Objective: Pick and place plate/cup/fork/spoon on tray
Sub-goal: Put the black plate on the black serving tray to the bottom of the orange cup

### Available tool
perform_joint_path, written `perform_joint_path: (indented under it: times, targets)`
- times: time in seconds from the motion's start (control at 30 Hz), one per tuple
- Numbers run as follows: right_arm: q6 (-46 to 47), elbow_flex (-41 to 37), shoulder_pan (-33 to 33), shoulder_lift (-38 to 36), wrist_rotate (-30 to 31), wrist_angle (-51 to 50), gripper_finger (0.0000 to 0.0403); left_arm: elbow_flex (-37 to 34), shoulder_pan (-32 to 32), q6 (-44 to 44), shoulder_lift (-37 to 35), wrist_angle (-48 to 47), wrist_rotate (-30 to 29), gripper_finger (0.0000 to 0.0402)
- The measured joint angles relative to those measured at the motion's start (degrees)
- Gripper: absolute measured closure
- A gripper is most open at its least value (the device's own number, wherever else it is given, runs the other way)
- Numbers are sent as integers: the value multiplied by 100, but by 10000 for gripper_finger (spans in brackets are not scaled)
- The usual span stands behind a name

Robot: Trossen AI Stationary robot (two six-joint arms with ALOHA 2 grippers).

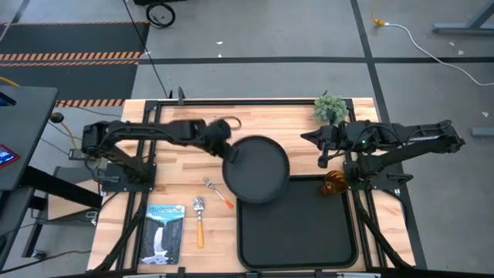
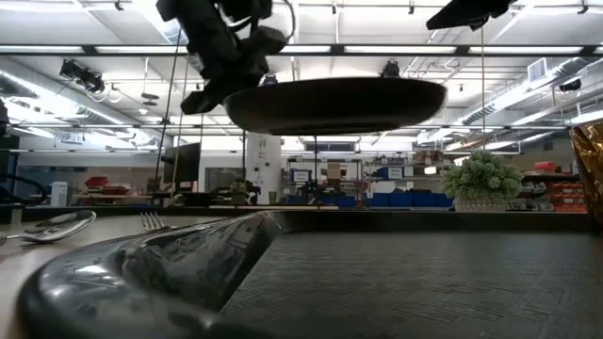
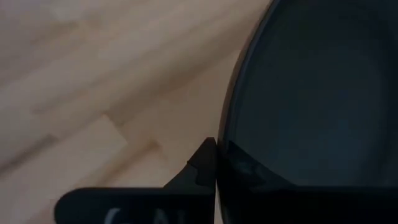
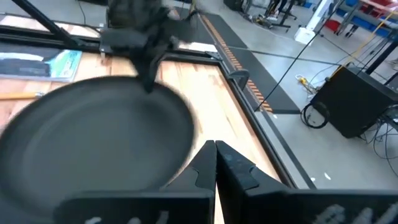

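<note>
Light: bright ceiling strips (image 2: 85, 49) above the table | Glare: sheen on tray (image 2: 141, 273) rim | Blur: left gripper (image 4: 140, 25) smeared; plate (image 3: 317, 93) soft beside it

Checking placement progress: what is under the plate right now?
The plate hangs in the air, held at its rim by the left gripper. Below it lie bare wooden table and the tray's far edge. Whatever sits directly beneath is hidden in the high view.
</note>
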Motion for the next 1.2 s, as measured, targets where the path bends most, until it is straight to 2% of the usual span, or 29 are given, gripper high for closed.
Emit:
perform_joint_path:
  times: [0.27,0.57,0.8,0.9,1.2]
  targets:
    - [-3,0,0,-478,81,-50,394,1033,-767,-256,1315,14,-37,389]
    - [64,0,4,-870,61,-96,394,2594,-1169,-167,2774,-138,413,389]
    - [154,0,11,-962,59,-96,394,4049,-1401,106,3802,-1119,481,388]
    - [154,0,11,-962,57,-100,394,4568,-1465,188,4148,-1257,482,388]
    - [216,0,15,-962,-114,-72,394,5302,-1534,210,4838,-1229,472,388]
